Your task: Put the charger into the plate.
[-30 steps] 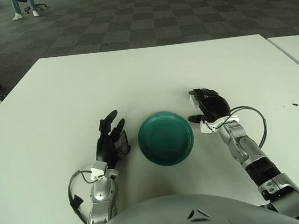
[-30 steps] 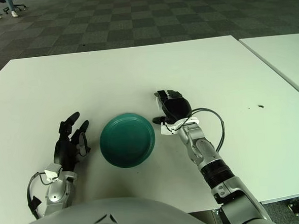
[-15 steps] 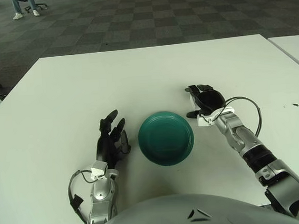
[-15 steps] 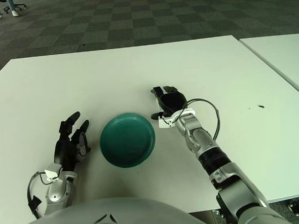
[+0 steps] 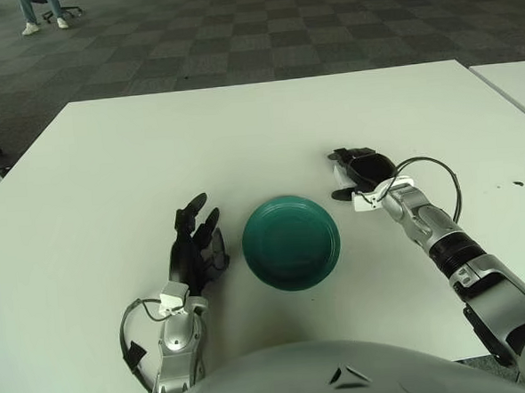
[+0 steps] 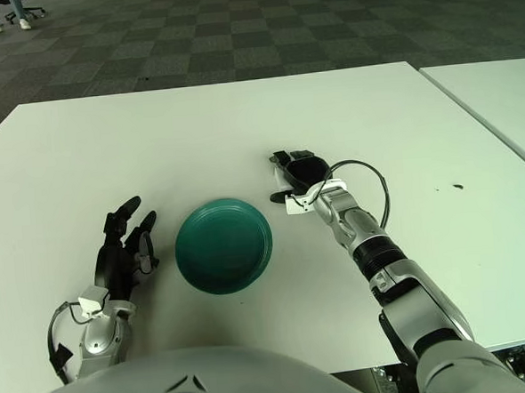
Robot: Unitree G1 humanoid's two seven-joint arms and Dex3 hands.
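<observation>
White desk point(image 5: 108, 152), rectangular, far edge against dark checkered carpet. Second white desk point(image 6: 497, 102) just beside it on the right, narrow gap between them; small dark speck point(image 6: 458, 186) on the near desk's right side.

Lying on the desk: green plate point(image 5: 291, 242), round, near the front edge, roughly centred. Left hand point(image 5: 194, 250) shows just left of the plate, fingers point(image 5: 192, 210) extended. Right hand point(image 5: 361, 174) shows behind-right of the plate; contact with the surface unclear.
</observation>
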